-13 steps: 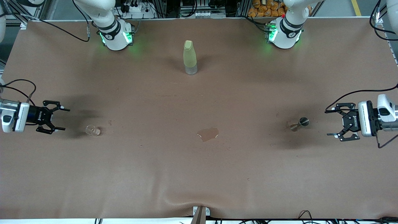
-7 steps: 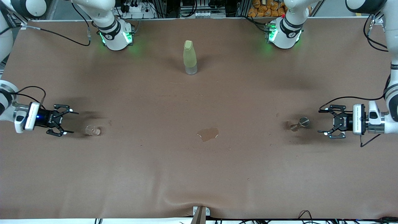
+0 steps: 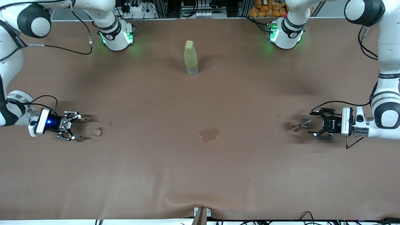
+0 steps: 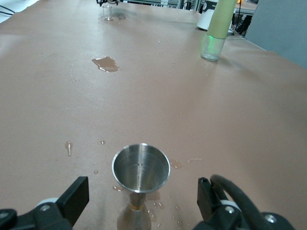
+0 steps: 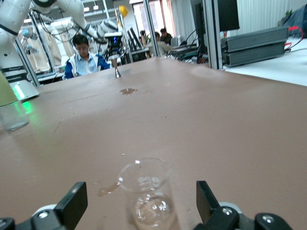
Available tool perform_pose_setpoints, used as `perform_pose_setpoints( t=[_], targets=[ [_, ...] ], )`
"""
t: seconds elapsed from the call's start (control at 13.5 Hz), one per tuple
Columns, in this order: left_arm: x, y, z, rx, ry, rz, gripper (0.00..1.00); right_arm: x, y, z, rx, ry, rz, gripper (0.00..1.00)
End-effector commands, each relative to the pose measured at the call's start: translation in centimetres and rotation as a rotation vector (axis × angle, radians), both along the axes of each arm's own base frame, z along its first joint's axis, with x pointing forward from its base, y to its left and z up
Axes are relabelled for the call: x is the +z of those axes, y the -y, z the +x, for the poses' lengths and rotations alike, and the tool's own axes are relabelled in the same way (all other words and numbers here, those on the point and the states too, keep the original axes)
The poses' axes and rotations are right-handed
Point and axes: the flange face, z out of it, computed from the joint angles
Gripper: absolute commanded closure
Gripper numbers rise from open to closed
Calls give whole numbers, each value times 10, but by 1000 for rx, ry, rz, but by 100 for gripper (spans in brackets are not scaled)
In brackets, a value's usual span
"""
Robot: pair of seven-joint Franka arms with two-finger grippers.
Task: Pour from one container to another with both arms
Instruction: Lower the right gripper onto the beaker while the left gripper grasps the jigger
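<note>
Bare desk [image 3: 200, 175] is seen across the half nearer the front camera. Between the glass beaker [image 3: 93, 131] at the right arm's end and the metal jigger [image 3: 300, 124] at the left arm's end, only a flat puddle [image 3: 209, 134] is met. A capped bottle [image 3: 190, 57] stands farther off, between the arm bases.

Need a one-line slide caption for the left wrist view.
Open left gripper lined up on the steel jigger, small puddle and yellow-green bottle on the brown table.
</note>
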Motion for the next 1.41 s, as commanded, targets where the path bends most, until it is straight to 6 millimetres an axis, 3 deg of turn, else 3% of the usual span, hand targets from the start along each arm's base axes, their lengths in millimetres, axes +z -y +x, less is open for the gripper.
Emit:
perform_pose_setpoints(
  t=[0.0,0.15,0.45,0.89,0.96,1.04,1.34],
  targets=[
    [-11,-3,0,-3,17,-41,0,-21,-3,9,-27,28,66,0],
    [-17,-2,-1,-5,9,-47,0,-33,-7,4,-14,59,68,0],
    [-30,3,-2,16,-3,-74,0,-34,-27,12,4,81,99,0],
    [-51,10,-3,16,1,-69,0,-45,-31,7,1,106,117,0],
    [-51,9,-2,17,5,-66,2,-45,-31,6,1,105,118,6],
    [-52,8,-2,21,11,-57,13,-45,-32,7,3,105,118,14],
    [-52,9,0,24,16,-53,34,-45,-32,7,4,109,117,47]
  ],
)
